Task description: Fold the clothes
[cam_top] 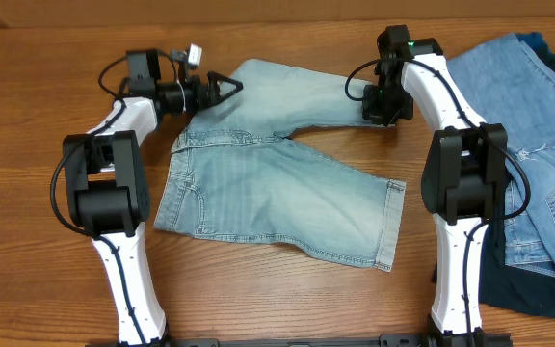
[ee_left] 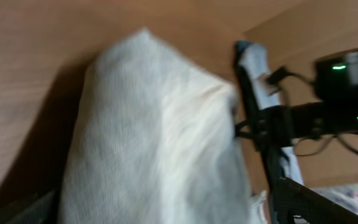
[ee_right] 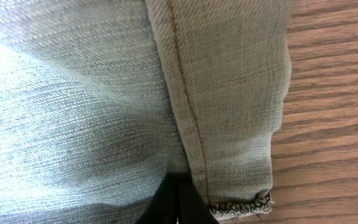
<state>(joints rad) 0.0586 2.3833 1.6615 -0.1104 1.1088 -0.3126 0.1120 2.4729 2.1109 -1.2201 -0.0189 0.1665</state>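
Pale light-blue denim shorts point(cam_top: 277, 183) lie spread on the wooden table, one leg reaching to the upper right, the other to the lower right. My left gripper point(cam_top: 227, 89) stands open at the shorts' top left corner. In the left wrist view, blurred pale cloth point(ee_left: 148, 137) bulges between its wide-apart fingers point(ee_left: 312, 205). My right gripper point(cam_top: 374, 101) is shut on the end of the upper leg. The right wrist view shows its black fingers point(ee_right: 176, 202) pressed together on the denim point(ee_right: 73, 93), beside the stitched hem point(ee_right: 229, 124).
Medium-blue ripped jeans point(cam_top: 538, 125) lie piled at the table's right edge, over dark navy cloth point(cam_top: 518, 289). The right arm point(ee_left: 328, 112) shows in the left wrist view, beyond the cloth. Bare wood point(cam_top: 27, 116) lies left of the shorts.
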